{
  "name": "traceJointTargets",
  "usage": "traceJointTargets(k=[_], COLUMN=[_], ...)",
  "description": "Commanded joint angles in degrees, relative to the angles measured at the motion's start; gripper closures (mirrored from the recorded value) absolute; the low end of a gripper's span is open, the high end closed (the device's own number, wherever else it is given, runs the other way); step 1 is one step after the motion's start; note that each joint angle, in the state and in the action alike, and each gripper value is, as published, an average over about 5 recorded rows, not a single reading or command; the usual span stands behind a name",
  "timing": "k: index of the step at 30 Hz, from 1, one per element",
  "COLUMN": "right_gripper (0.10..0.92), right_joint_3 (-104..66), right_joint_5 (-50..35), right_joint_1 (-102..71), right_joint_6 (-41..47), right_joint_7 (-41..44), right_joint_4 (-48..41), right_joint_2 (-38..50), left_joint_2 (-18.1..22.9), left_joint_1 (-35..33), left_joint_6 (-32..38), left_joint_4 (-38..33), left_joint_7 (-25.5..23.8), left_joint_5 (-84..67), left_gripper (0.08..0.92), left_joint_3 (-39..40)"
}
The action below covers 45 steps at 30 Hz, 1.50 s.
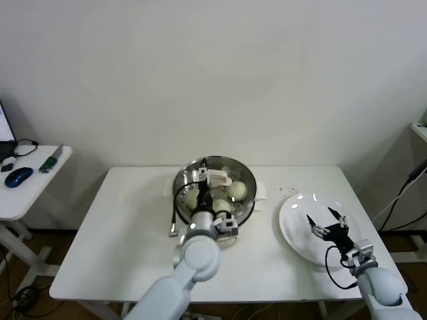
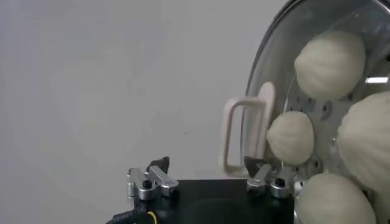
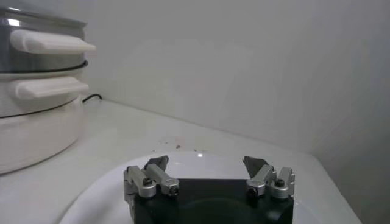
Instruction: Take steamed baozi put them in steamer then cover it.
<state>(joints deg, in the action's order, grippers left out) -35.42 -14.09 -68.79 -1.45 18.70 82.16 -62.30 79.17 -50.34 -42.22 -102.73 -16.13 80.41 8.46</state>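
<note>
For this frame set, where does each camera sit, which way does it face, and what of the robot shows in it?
Head view: high on the robot, looking down at the white table, steamer and plate; both arms show.
Left wrist view: on the left arm, facing the glass cover with baozi behind it; left gripper open.
Right wrist view: on the right arm, looking across the plate; right gripper open.
Shared: the steamer appears in head and right wrist views.

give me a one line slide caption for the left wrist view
Open left gripper beside the cover resting on the steamer, steamed baozi visible through the glass.
</note>
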Motion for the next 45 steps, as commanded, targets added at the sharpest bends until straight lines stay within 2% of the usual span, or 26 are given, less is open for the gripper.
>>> traceJointTargets(k=[1,8,12,15,17,18,21,30,35,45], right_gripper=[0.203,0.203,0.203,0.203,0.203,0.203,0.203,0.203,0.203,0.203], right_joint_3=[0.05,-0.14,-0.09,-0.08,-0.07,-0.07,-0.04,-0.42,-0.66,-0.84], right_joint_5=[1.28,-0.08,-0.12,-0.02,0.01,0.03,-0.04,-0.33,-0.11,-3.41], right_joint_1=[0.19,-0.04,-0.38,-0.54,-0.75,-0.88,-1.22,-2.87,-3.30,-4.40], right_joint_6=[2.40,2.85,2.81,2.46,2.31,2.25,2.04,0.38,-1.30,-0.88], right_joint_7=[-0.32,-0.85,-0.87,-0.81,-0.73,-0.68,-0.57,-0.18,0.51,-0.48], right_joint_4=[0.49,1.23,1.68,2.16,2.71,3.01,3.71,4.81,5.11,7.99], right_joint_2=[0.32,0.25,0.18,-0.16,-0.36,-0.43,-0.79,-2.18,-1.92,-2.05], left_joint_2=[-4.72,-9.39,-12.31,-12.80,-12.25,-11.89,-10.34,-3.73,-3.38,-3.26], left_joint_1=[-7.37,-13.90,-18.72,-22.86,-25.86,-27.35,-31.50,-36.21,-36.73,-37.01], left_joint_6=[-2.78,-2.78,0.53,9.75,19.94,24.90,35.21,50.29,52.77,52.83], left_joint_4=[-15.19,-22.47,-24.23,-23.17,-21.54,-20.78,-19.09,-8.94,-5.72,-3.65], left_joint_7=[1.49,8.51,18.00,29.16,33.65,34.41,33.63,29.40,28.68,28.59], left_joint_5=[-6.12,-16.94,-31.61,-47.61,-55.23,-57.90,-66.09,-82.69,-87.04,-88.46], left_gripper=[0.210,0.178,0.177,0.177,0.177,0.177,0.177,0.177,0.177,0.177], left_joint_3=[-1.91,-7.30,-13.79,-20.85,-26.35,-28.80,-34.31,-43.95,-44.67,-43.90])
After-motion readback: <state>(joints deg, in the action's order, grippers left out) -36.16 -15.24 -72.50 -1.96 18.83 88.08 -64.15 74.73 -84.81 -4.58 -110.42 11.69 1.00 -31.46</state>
